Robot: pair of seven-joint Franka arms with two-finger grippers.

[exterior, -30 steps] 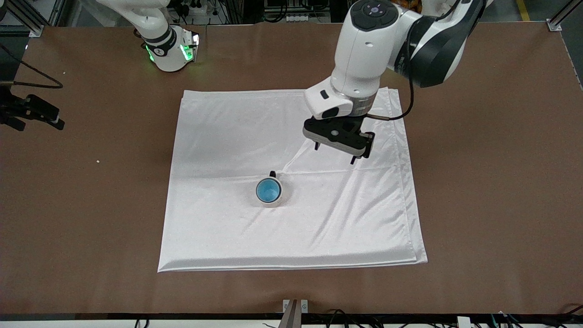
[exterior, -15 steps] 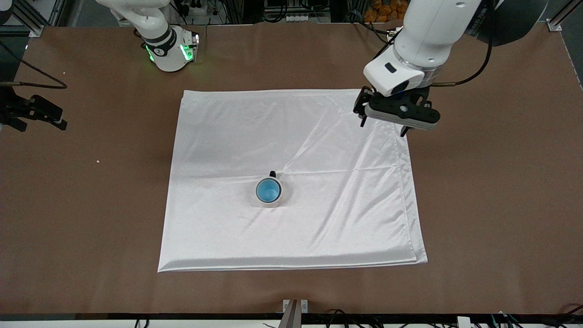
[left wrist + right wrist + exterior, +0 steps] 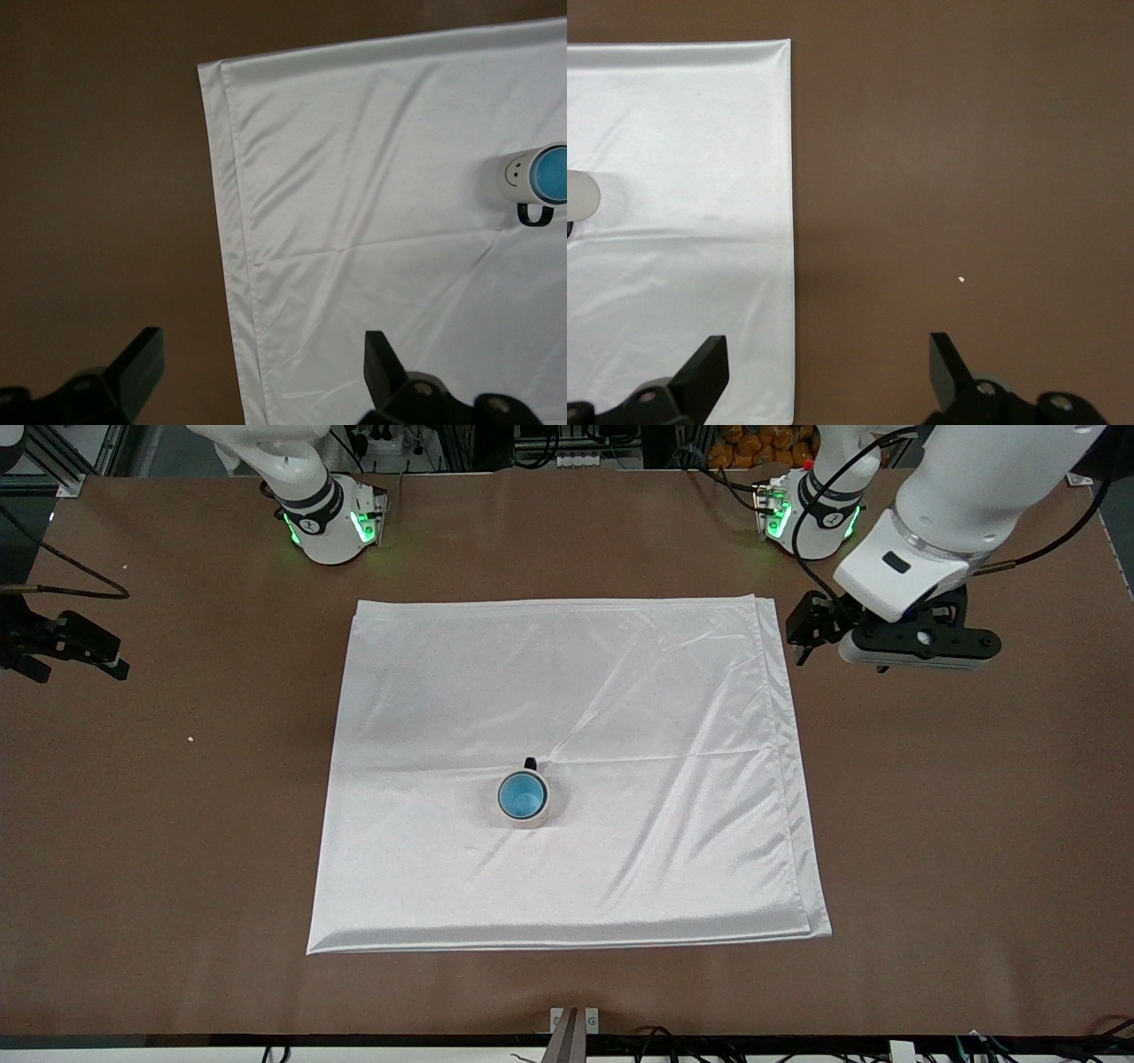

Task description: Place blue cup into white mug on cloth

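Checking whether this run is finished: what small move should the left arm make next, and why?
Probably just finish pulling back toward its base and stop. The blue cup already sits inside the white mug on the cloth; the left gripper hangs empty, jaws open, over bare table at the cloth's edge. The right gripper waits, open.

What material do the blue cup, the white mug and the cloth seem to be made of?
Blue cup: probably plastic; smooth, even bright blue inside, but only the inside shows.
White mug: likely glazed ceramic; off-white smooth wall with a printed smiley face and a black handle.
Cloth: thin satin-like fabric; shiny white surface with soft creases and doubled edges.
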